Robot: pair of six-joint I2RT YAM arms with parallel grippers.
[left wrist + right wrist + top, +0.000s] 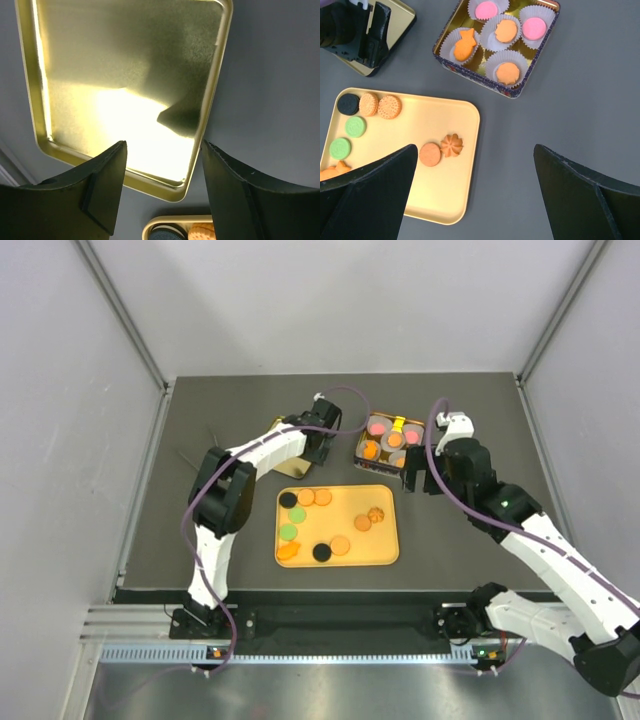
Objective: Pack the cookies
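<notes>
Already five cookies are sitting in white paper cups inside the tin; more are lying loose on the yellow tray, whose lower left corner is lying hidden in the right wrist view. The right gripper is hanging wide open near them, touching nothing. The left gripper is hovering, parted and empty, over the gold lid.

The left arm and the right arm are each built of white link shells joined by bulky black joint housings, and a purple cable is looped along each from base to wrist. The left pincer and the right pincer are fitted with broad, matte black, wedge-shaped fingers with bevelled edges.
</notes>
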